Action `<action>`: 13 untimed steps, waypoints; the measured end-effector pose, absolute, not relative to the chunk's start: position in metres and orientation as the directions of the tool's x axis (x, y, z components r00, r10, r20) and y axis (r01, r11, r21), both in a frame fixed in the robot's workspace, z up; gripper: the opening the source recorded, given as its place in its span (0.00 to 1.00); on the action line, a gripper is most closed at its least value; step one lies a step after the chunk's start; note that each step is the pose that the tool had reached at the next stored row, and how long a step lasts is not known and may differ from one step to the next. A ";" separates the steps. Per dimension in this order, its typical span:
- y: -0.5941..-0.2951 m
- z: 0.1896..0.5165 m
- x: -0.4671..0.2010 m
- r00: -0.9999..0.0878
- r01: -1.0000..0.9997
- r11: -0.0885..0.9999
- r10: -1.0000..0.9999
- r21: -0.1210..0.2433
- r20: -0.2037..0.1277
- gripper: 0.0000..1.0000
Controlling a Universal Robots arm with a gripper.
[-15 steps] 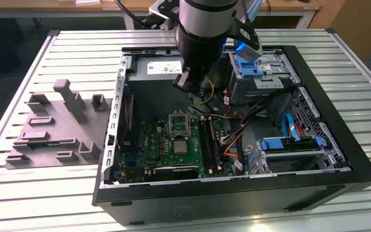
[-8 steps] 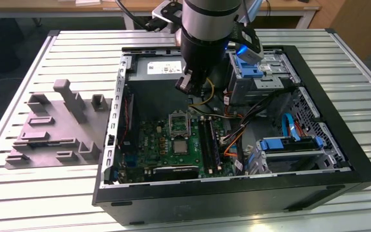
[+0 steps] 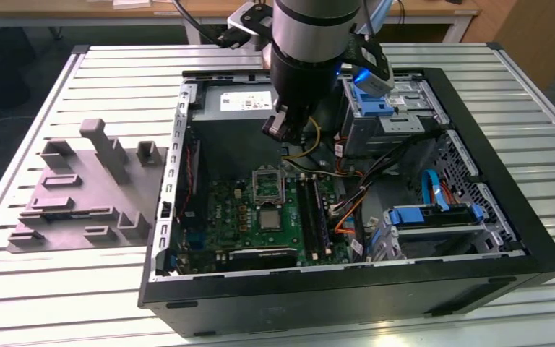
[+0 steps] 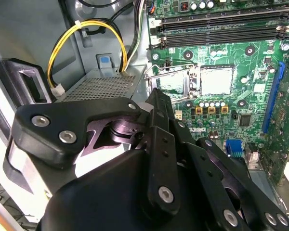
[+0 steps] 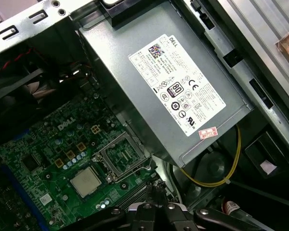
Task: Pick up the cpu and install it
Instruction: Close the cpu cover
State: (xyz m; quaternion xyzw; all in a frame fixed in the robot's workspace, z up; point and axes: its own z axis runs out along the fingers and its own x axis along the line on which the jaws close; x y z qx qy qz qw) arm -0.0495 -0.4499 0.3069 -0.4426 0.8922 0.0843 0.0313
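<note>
In the exterior view the arm reaches down into an open computer case (image 3: 509, 238) lying on a slatted metal table (image 3: 104, 289). The gripper (image 3: 282, 129) hangs above the upper part of the green motherboard (image 3: 258, 217), just beside the power supply (image 3: 243, 101); its jaws are together, and nothing shows held between them. The cpu (image 3: 271, 219) sits flat on the motherboard, below the open metal socket frame (image 3: 268, 184) and well apart from the gripper. A grey plastic tray (image 3: 75, 210) with raised blocks lies on the table at the exterior view's left of the case. Wooden furniture stands beyond the table.

In the second wrist view the black linkage of the gripper (image 4: 156, 103) fills the foreground, its tip near the hinged frame (image 4: 171, 79); the jaws are shut. The cpu (image 4: 216, 79) lies silvery in the socket beside that frame. A yellow cable (image 4: 86, 29) loops over the perforated box.

In the first wrist view the gripper (image 5: 154, 190) shows its tip close to the frame (image 5: 120, 154), the cpu (image 5: 85, 183) beside it, the power supply (image 5: 135, 96) above
</note>
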 end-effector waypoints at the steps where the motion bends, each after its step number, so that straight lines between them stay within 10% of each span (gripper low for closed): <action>1: -0.450 0.307 -0.049 -0.606 -0.795 0.594 -0.785 0.123 -0.131 0.11; 13: -0.453 0.299 -0.049 -0.606 -0.795 0.594 -0.784 0.123 -0.131 0.11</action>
